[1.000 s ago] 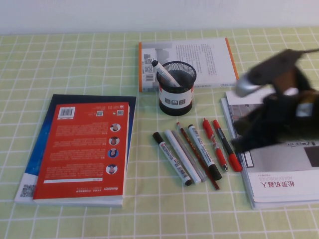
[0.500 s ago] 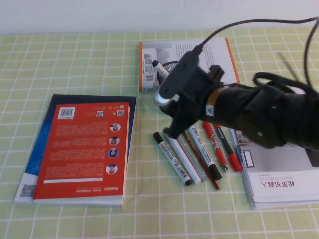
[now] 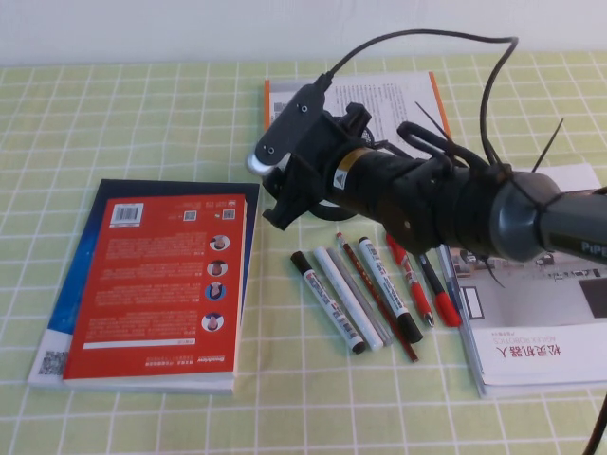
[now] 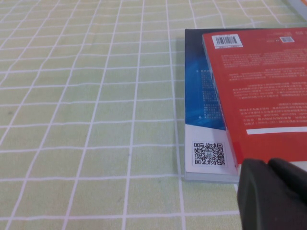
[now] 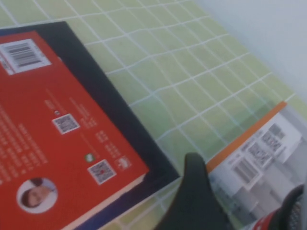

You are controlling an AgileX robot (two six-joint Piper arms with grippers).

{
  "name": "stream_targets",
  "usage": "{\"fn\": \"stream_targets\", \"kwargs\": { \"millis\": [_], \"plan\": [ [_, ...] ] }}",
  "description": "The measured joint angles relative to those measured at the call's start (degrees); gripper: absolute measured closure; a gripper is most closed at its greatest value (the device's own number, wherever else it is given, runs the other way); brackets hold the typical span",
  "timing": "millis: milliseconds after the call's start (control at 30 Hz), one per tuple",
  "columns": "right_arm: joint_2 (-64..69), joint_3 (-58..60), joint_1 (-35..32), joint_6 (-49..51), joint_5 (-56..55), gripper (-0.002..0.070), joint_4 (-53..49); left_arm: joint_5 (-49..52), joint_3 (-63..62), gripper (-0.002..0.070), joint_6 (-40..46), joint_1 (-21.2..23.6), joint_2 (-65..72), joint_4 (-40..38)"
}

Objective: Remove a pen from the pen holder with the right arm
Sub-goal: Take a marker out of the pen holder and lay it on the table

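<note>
Right gripper (image 3: 285, 201): fingers (image 5: 194, 191) spread wide, holding nothing.
Pen holder hidden under that arm, behind the row of pens (image 3: 370, 289) on the tabletop (image 3: 142, 123). Left gripper (image 4: 273, 196): fingers together, beside the red book (image 4: 259, 91) corner.

The high camera looks down from the robot's side over the whole desk (image 3: 142, 104). The left wrist camera looks down from farther back, with much empty tablecloth to the left of the red book (image 4: 259, 86). The right wrist camera, close and tilted, sees that book's corner nearest the orange-edged book (image 5: 259, 158).
</note>
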Motion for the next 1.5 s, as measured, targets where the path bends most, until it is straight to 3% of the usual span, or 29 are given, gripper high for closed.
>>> {"fn": "stream_targets", "kwargs": {
  "millis": [267,433,733,1500],
  "plan": [
    [0.3,-0.9,-1.3,-16.4,-0.4,0.0249,15.5,0.0,0.0,0.0680,0.0,0.0,0.0,0.0],
    [0.4,-0.9,-2.1,-20.7,-3.2,0.0249,19.3,0.0,0.0,0.0680,0.0,0.0,0.0,0.0],
    [1.7,-1.0,-2.1,-21.9,-7.5,0.0249,20.1,0.0,0.0,0.0680,0.0,0.0,0.0,0.0],
    [9.9,-10.3,-2.6,-24.6,-5.3,0.0247,20.6,0.0,0.0,0.0680,0.0,0.0,0.0,0.0]
  ]
}}
